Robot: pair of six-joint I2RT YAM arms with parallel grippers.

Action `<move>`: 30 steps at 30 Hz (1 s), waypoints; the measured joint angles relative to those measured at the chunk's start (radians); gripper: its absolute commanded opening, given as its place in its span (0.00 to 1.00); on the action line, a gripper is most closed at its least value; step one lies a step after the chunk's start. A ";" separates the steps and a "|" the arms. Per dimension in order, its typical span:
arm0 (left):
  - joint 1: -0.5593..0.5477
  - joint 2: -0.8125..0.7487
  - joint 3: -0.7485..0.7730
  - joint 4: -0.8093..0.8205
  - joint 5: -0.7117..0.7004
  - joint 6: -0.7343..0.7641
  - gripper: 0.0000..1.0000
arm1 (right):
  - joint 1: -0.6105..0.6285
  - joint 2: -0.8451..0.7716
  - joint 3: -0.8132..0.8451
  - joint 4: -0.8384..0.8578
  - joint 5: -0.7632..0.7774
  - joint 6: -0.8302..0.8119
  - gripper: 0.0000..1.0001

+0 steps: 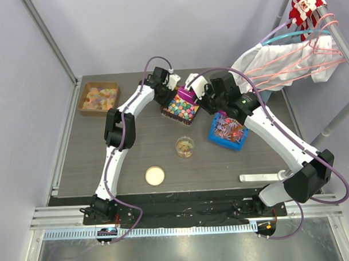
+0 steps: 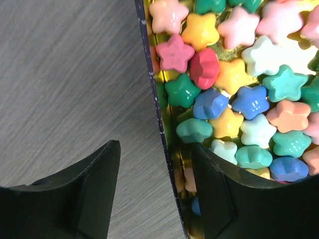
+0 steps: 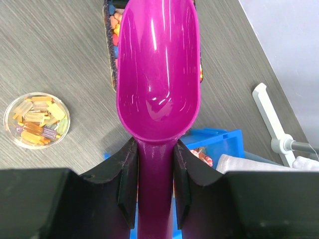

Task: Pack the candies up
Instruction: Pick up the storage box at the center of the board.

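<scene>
Nearest the arm bases, a round pale disc [image 1: 155, 176] lies flat on the grey wood-grain table [image 1: 84, 162], and a white bar [image 1: 262, 176] lies well to its right, by the right arm's base. Just beyond the disc, near the table's middle, stands a small clear cup [image 1: 177, 150] partly filled with orange, yellow and pale block-shaped candy pieces [image 3: 35, 122]. Right of the cup sits a blue bin [image 1: 212, 129] of wrapped candies [image 1: 229, 128]; any print on the wrappers is too small to read. Past the cup is a dark-walled box [image 1: 174, 118] with a gold inside, heaped with glossy star candies [image 2: 249, 99] in pink, green, blue, yellow and white. The left gripper [image 2: 157, 149] stands spread over the box's thin wall [image 2: 154, 99], one finger outside above the table and the other inside above the stars, with daylight on both sides of the wall, so it grips nothing. The right gripper [image 3: 155, 149] is clamped tight on the neck of a magenta scoop [image 3: 158, 74], whose empty bowl hangs over the box's far end. At the far left corner, right beside the left arm's elbow, a brown tray [image 1: 81, 99] holds the gummy candies [image 1: 100, 99] in orange, yellow and whitish tones. Beyond the table's far right corner, a white garment [image 1: 275, 64] hangs on pink hangers [image 1: 326, 51], with a red-and-white cloth [image 1: 305, 5] above it, its pattern too small to make out.
</scene>
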 measured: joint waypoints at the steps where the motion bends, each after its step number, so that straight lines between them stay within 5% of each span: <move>1: -0.001 0.007 0.000 -0.004 0.003 0.005 0.59 | 0.000 0.000 0.000 -0.002 -0.002 0.000 0.01; 5: 0.000 0.013 0.015 -0.031 0.018 0.016 0.12 | 0.000 0.000 0.002 -0.012 -0.002 0.000 0.01; 7: 0.000 0.013 0.018 -0.047 0.027 0.017 0.00 | 0.000 0.000 0.010 -0.027 -0.002 -0.001 0.01; 19: 0.010 -0.092 -0.130 -0.057 0.043 0.022 0.00 | 0.000 0.002 0.066 -0.113 0.036 -0.046 0.01; 30: 0.094 -0.303 -0.354 0.009 -0.105 0.003 0.00 | 0.048 0.150 0.137 -0.171 0.181 -0.082 0.01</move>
